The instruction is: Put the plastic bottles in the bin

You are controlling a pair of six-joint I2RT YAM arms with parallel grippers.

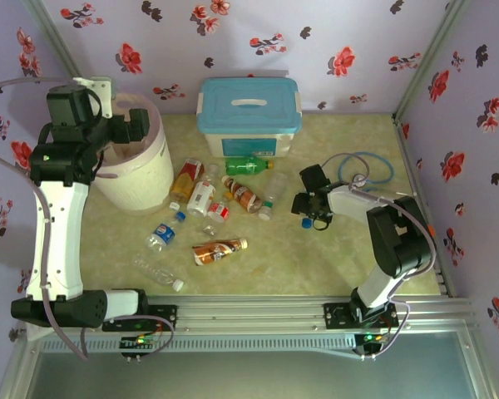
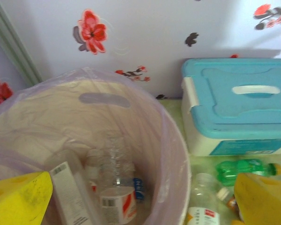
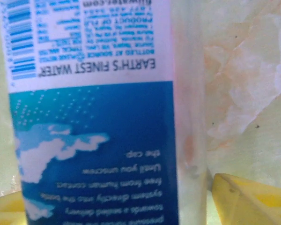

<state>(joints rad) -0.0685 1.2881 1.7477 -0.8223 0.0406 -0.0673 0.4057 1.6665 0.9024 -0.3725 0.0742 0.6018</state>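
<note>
The clear plastic bottle with a blue-and-white water label sits low over the pale marbled desk, to the right of the loose heap of other small drink bottles. It lies between the yellow fingers of the right tool, which flank it closely, though I cannot tell whether they press it. It is probably light, thin-walled, springy and slick, so the labelled mid-body, taken across its width with a modest squeeze, seems the best hold. Its long axis runs along the fingers, and the upside-down print suggests the cap end points back toward the wrist. The left tool hangs spread wide and empty above the round white bin with a pinkish liner, which has several bottles inside.
</note>
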